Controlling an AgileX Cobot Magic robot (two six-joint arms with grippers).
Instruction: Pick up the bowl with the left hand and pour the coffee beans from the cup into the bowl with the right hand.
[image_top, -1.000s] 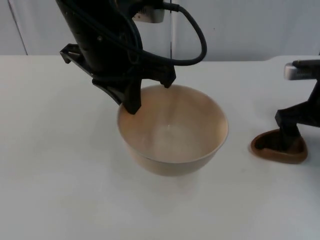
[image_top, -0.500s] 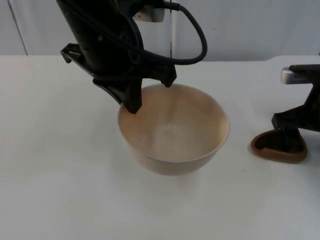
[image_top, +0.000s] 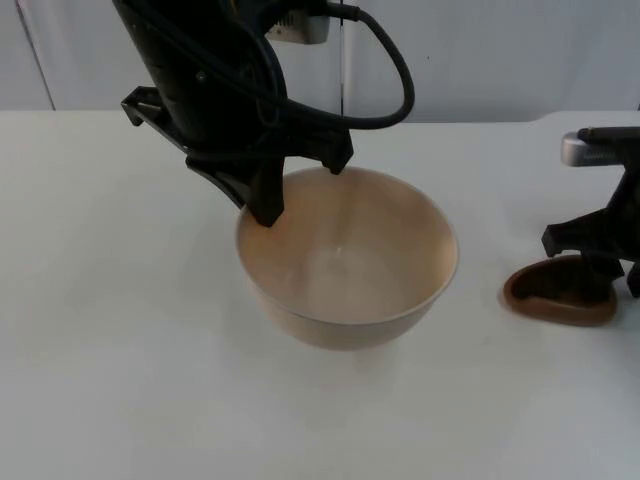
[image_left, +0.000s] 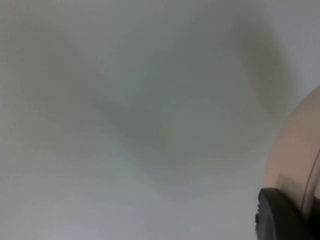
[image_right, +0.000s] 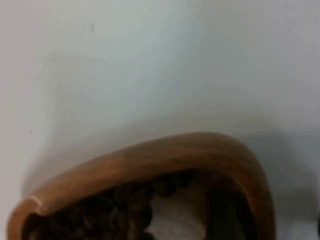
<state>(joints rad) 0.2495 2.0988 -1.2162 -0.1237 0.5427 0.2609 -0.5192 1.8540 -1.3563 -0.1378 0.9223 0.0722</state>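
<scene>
Bowls: I count one beige bowl (image_top: 347, 262), rim clamped by left gripper (image_top: 300, 190).
Cups: one brown cup (image_top: 560, 295) of coffee beans (image_right: 120, 212).
Change: right gripper (image_top: 607, 270), grip unclear to me, has partly closed.

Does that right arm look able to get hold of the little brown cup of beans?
Probably yes: the right gripper hangs directly over the brown cup, nothing between them, and the bowl sits well aside.

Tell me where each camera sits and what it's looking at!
Top view: fixed above, facing down and forward at the table; both arms show, left claw at the bowl, right claw at the cup.
Left wrist view: on the left arm, facing the table; a black fingertip touches the bowl.
Right wrist view: on the right arm, facing the cup with coffee beans.
Top and left wrist views share the bowl.
</scene>
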